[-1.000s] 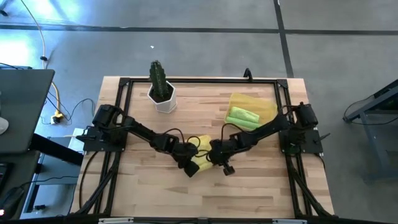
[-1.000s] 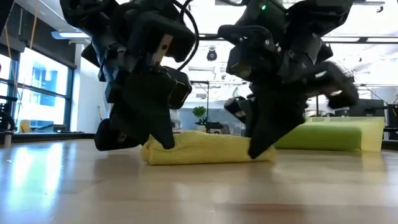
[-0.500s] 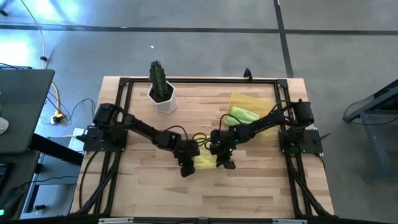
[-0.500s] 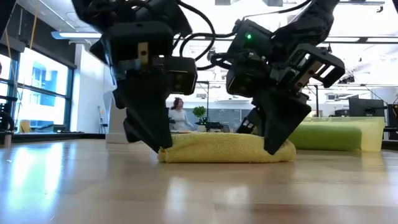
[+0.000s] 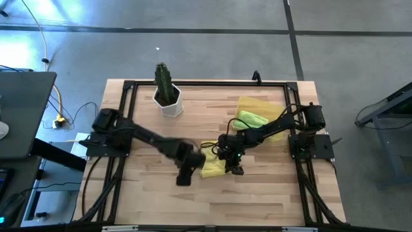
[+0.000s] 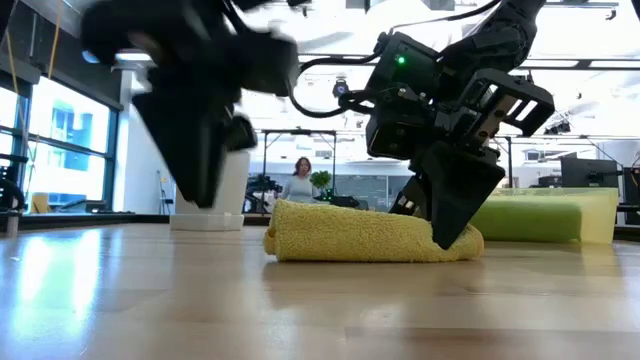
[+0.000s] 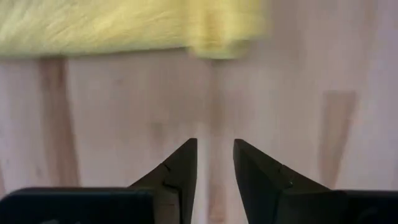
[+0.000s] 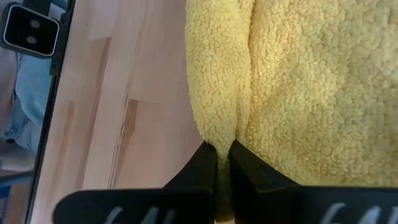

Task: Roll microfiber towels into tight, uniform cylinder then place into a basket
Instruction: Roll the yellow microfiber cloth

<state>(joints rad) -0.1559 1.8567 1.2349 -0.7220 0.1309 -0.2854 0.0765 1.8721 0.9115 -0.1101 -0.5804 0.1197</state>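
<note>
Grey floor [image 5: 212, 51], windows [image 6: 60, 150] (daylit)

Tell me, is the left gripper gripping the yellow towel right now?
No, the left gripper hangs over bare wood with nothing between its fingers, apart from the yellow towel.

Your bright yellow rolled microfiber towel [image 8: 292, 87]: nubbly, looped pile, matt cloth. Pale wooden plank table [image 5: 264, 193] under it: smooth, satin sheen, grain streaks visible to you in left wrist view. Your right gripper [image 8: 222, 163]: dark matt plastic fingers [image 8: 200, 163]. Translucent yellow plastic basket [image 5: 278, 111]: smooth, slightly glossy. Lime green rolled towel [image 5: 250, 119] inside: soft, fuzzy, matt. White pot [image 5: 169, 103]: smooth, matt.
</note>
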